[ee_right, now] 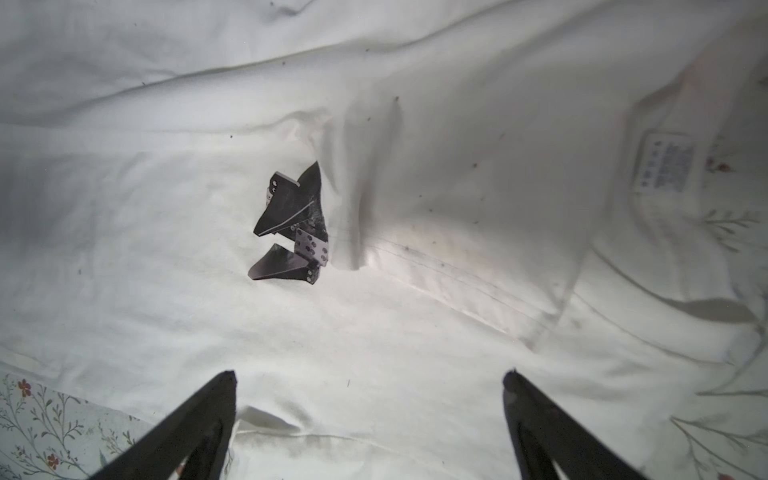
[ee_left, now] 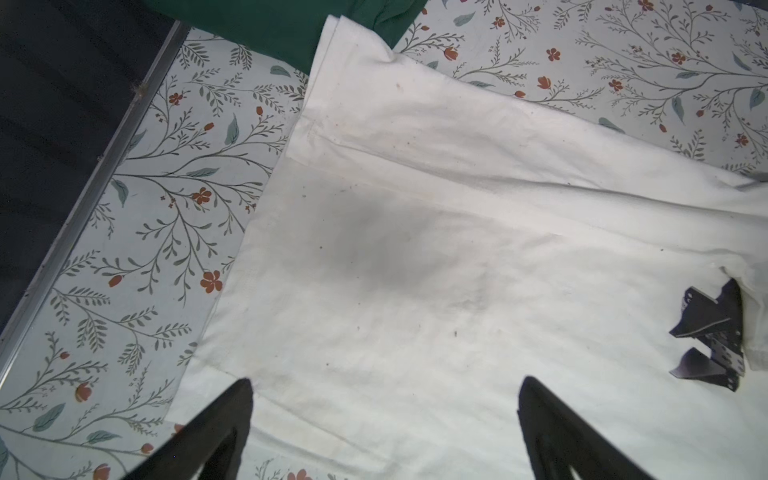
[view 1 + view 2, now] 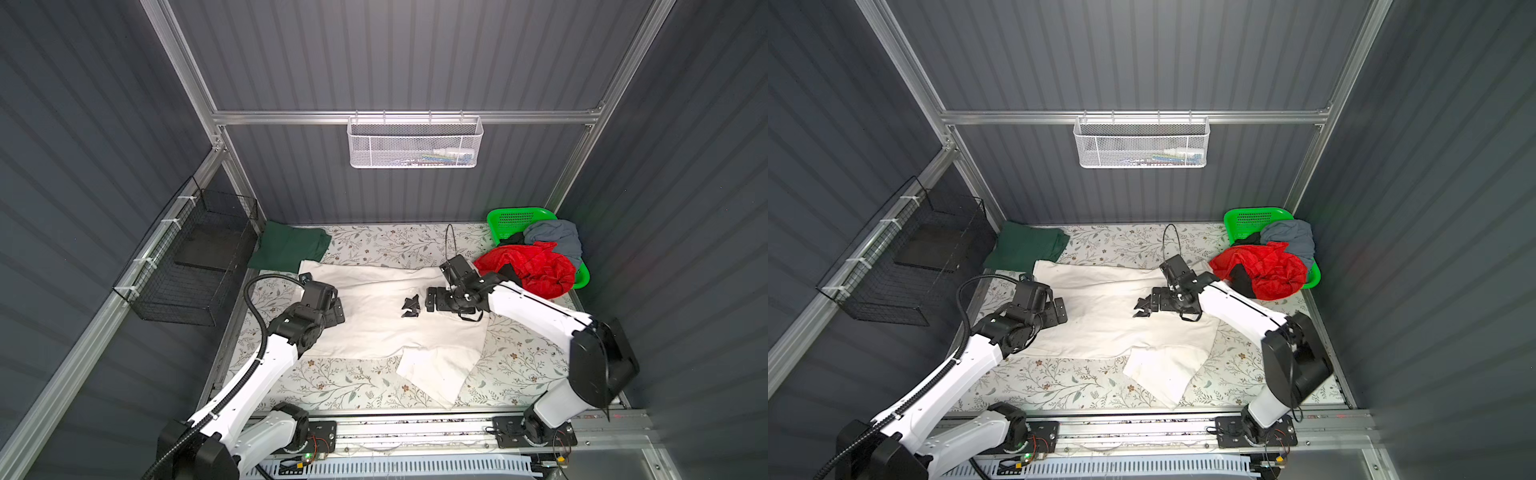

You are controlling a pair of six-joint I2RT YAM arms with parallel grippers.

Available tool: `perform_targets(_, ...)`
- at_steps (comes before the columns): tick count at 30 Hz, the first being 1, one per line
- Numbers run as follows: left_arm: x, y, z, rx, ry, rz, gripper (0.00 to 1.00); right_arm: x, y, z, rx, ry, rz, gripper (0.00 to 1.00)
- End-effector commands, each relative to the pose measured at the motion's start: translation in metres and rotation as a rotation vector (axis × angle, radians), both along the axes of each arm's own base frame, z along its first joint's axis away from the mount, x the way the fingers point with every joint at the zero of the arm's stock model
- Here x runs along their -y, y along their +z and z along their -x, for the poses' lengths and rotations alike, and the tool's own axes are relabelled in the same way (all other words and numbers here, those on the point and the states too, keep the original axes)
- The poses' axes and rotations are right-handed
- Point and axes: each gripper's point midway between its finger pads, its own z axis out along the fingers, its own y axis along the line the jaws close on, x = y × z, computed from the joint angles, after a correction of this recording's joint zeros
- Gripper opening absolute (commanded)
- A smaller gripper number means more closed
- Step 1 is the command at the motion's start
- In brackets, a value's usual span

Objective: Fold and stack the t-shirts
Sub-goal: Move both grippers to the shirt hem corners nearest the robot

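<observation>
Cloth is met first at the front of the floral-patterned table [image 3: 332,386], where one sleeve [image 3: 432,374] of the large off-white soft t-shirt [image 3: 374,328] is splayed past the body, not yet folded in. The body is laid flat across mid-table, judged so that both arms can reach its edges. Over its hem end the left gripper [image 2: 385,379] is held low, jaws wide apart with nothing between them. The right gripper [image 1: 370,374] is poised likewise toward the collar end, spread and empty, so a fresh pinch is judged the next need. Between them a small black and grey printed design shows on the cloth beside a raised crease [image 1: 353,187]. What it depicts cannot be told, but it is judged not to obstruct any fold across the middle. Farther back, the folded dark green t-shirt [image 3: 286,245] is parked in the far left corner, taken as the start of the stack, and is touched by the off-white corner. In the far right corner the crumpled red t-shirt [image 3: 532,266], grey-blue t-shirt [image 3: 557,237] and black t-shirt [image 3: 515,239] are heaped in the bright green perforated plastic basket [image 3: 515,218], kept off the folding area, though red cloth spills over the rim near the right arm.
</observation>
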Motion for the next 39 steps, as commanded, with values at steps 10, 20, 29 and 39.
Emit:
perform_targets(10, -0.003, -0.046, 0.051, -0.178, 0.08, 0.117, 1.0, 0.059, -0.04, 0.119, -0.236, -0.143, -0.062, 0.99)
perform_targets(20, -0.022, -0.079, 0.093, -0.257, 0.215, 0.144, 1.0, 0.07, -0.061, 0.172, -0.352, -0.177, -0.136, 0.99)
perform_targets(29, -0.019, -0.102, 0.088, -0.236, 0.304, 0.224, 1.0, 0.04, -0.078, 0.184, -0.416, -0.116, -0.199, 0.87)
perform_targets(39, -0.031, -0.104, 0.094, -0.191, 0.369, 0.219, 0.94, 0.032, -0.094, 0.201, -0.439, -0.117, -0.225, 0.75)
